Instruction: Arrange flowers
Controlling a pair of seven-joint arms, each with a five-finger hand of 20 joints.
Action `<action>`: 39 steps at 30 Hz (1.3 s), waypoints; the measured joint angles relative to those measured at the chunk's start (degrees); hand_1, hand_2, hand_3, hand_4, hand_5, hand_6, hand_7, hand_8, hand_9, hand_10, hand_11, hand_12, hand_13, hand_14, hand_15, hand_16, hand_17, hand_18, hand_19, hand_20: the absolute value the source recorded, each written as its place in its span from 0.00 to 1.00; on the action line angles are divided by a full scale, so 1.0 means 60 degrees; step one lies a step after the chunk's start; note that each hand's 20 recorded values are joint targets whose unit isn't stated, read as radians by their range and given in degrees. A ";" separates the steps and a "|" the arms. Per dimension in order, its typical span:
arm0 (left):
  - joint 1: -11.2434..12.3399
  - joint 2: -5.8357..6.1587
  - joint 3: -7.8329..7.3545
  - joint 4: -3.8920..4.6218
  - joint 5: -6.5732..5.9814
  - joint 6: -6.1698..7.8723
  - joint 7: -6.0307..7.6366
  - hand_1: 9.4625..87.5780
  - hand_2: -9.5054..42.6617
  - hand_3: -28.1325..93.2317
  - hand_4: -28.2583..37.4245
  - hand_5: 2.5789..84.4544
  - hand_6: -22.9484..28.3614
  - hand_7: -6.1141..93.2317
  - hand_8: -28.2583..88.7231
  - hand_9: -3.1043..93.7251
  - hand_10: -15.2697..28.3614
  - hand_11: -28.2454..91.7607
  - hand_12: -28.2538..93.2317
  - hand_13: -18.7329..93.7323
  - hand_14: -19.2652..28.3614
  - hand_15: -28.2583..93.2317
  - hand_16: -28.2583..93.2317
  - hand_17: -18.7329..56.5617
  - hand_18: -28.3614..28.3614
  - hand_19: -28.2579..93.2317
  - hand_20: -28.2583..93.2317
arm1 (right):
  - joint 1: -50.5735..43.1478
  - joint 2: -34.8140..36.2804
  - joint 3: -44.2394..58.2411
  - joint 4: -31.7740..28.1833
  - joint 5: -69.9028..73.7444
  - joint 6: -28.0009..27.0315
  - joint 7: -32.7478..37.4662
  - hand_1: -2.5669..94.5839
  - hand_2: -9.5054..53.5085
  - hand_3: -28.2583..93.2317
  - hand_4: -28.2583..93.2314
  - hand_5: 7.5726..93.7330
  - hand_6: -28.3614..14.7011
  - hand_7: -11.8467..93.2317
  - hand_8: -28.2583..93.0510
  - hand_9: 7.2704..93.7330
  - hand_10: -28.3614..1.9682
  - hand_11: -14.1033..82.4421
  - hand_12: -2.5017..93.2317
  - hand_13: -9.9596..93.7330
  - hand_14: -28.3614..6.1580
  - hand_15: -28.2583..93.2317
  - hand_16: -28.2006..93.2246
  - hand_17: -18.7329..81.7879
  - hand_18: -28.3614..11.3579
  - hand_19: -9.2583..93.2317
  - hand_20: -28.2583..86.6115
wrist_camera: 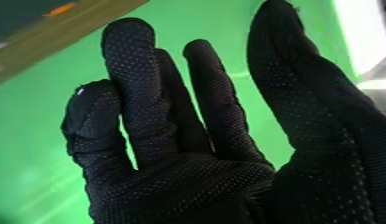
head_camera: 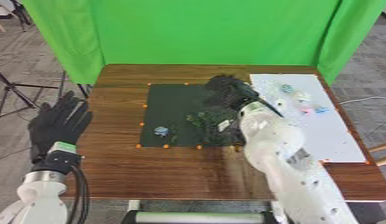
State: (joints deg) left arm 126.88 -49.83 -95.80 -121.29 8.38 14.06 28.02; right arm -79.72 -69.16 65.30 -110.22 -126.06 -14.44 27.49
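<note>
The left hand (head_camera: pixel 61 120) is spread; the right hand (head_camera: pixel 228 93), loosely spread, hides the dark mat's (head_camera: pixel 168 102) far right corner. A blue flower (head_camera: pixel 161 131) lies toward its near left corner (nearby greenery (head_camera: pixel 204 120) blurs).

Bright, even light falls across the white board (head_camera: pixel 339 142) in the head view, while pale glare streaks the green curtain (wrist_camera: pixel 38 160) in the right wrist view.

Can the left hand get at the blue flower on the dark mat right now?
Probably yes. The left hand is open beside the table's left edge, the blue flower lies near the mat's left side, and the right hand is over the mat's far right corner.
</note>
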 measured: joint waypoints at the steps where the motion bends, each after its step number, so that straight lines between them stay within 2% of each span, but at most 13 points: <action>1: 0.0122 0.0000 -0.0106 -0.0031 -0.0001 0.0001 0.0033 0.25 0.32 0.84 0.02 0.44 0.55 0.19 0.16 0.34 0.61 0.38 0.31 0.35 0.67 0.49 0.17 0.19 0.72 0.51 0.30 | 0.0000 0.0206 0.0294 0.0078 0.0147 0.0014 0.0062 0.45 0.00 0.88 0.00 0.47 0.53 0.26 0.14 0.45 0.45 0.25 0.18 0.67 0.45 0.74 0.43 0.54 0.17 0.96 0.58; 4: 0.0376 0.0000 -0.0268 -0.0083 -0.0007 0.0002 0.0131 0.25 0.32 0.83 0.01 0.44 0.55 0.19 0.16 0.34 0.61 0.38 0.31 0.35 0.67 0.49 0.17 0.19 0.72 0.51 0.30 | -0.0027 0.0926 0.0910 0.0226 -0.0087 0.0124 0.0602 0.46 0.00 0.88 0.00 0.47 0.52 0.26 0.14 0.45 0.44 0.24 0.17 0.67 0.46 0.74 0.43 0.53 0.17 0.96 0.58; 8: 0.0432 0.0011 -0.0276 -0.0084 -0.0017 0.0002 0.0209 0.24 0.33 0.83 0.01 0.44 0.55 0.19 0.16 0.34 0.61 0.38 0.31 0.36 0.67 0.49 0.17 0.19 0.72 0.50 0.30 | -0.0285 0.1664 0.1864 0.0230 -0.0499 0.0125 0.1597 0.46 0.00 0.88 0.00 0.46 0.51 0.25 0.14 0.45 0.44 0.24 0.17 0.67 0.45 0.74 0.42 0.54 0.17 0.96 0.58; 12: 0.0446 0.0022 -0.0295 -0.0102 -0.0050 0.0002 0.0283 0.22 0.37 0.83 0.00 0.44 0.55 0.19 0.16 0.34 0.61 0.38 0.31 0.36 0.68 0.49 0.17 0.19 0.72 0.50 0.30 | -0.0532 0.2129 0.2622 0.0386 -0.0481 -0.0015 0.1895 0.47 0.00 0.88 0.00 0.45 0.50 0.25 0.14 0.43 0.44 0.23 0.17 0.67 0.45 0.74 0.42 0.54 0.16 0.96 0.58; 19: 0.0435 0.0053 -0.0289 -0.0112 -0.0109 0.0001 0.0362 0.22 0.37 0.84 0.00 0.44 0.55 0.19 0.16 0.34 0.61 0.38 0.31 0.36 0.68 0.49 0.17 0.19 0.72 0.50 0.31 | -0.0381 0.2425 0.2570 0.1368 -0.0479 -0.0715 0.2077 0.49 0.00 0.89 0.00 0.45 0.51 0.24 0.14 0.43 0.47 0.24 0.16 0.68 0.47 0.74 0.42 0.54 0.16 0.96 0.57; 26: 0.0436 0.0091 -0.0258 -0.0120 -0.0153 0.0006 0.0448 0.22 0.37 0.83 0.00 0.45 0.55 0.19 0.16 0.34 0.61 0.38 0.31 0.36 0.68 0.49 0.17 0.19 0.72 0.50 0.31 | -0.0225 0.2445 0.2327 0.1870 -0.0495 -0.0822 0.2144 0.52 0.00 0.87 0.00 0.46 0.51 0.25 0.14 0.44 0.49 0.24 0.15 0.69 0.52 0.71 0.47 0.54 0.17 0.96 0.57; 29: 0.0439 0.0112 -0.0231 -0.0128 -0.0195 0.0010 0.0515 0.22 0.37 0.84 0.00 0.45 0.55 0.19 0.16 0.34 0.61 0.38 0.31 0.35 0.67 0.49 0.17 0.19 0.72 0.50 0.31 | -0.0095 0.2445 0.2168 0.2080 -0.0563 -0.0865 0.2145 0.54 0.00 0.85 0.00 0.46 0.52 0.25 0.14 0.43 0.50 0.24 0.14 0.70 0.57 0.66 0.49 0.55 0.18 0.96 0.55; 33: 0.0439 0.0173 -0.0168 -0.0139 -0.0267 0.0029 0.0607 0.22 0.37 0.84 0.00 0.45 0.55 0.19 0.16 0.34 0.61 0.38 0.31 0.35 0.67 0.49 0.17 0.19 0.72 0.50 0.31 | 0.0087 0.2424 0.2072 0.2550 -0.0449 -0.0860 0.2170 0.58 0.00 0.84 0.00 0.49 0.54 0.27 0.13 0.47 0.52 0.26 0.14 0.72 0.62 0.64 0.51 0.56 0.18 0.96 0.55; 39: 0.0442 0.0199 -0.0137 -0.0154 -0.0321 0.0043 0.0650 0.22 0.37 0.84 0.00 0.45 0.55 0.19 0.16 0.34 0.61 0.38 0.31 0.35 0.67 0.48 0.17 0.19 0.72 0.50 0.31 | 0.0064 0.2420 0.1972 0.2871 -0.0440 -0.0812 0.2487 0.63 0.00 0.80 0.00 0.57 0.63 0.30 0.12 0.60 0.58 0.28 0.16 0.75 0.66 0.61 0.54 0.57 0.20 0.97 0.55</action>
State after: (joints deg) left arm 129.53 -48.63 -96.62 -122.21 6.45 14.32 31.92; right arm -79.34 -54.64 77.13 -92.99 -128.70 -19.32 42.41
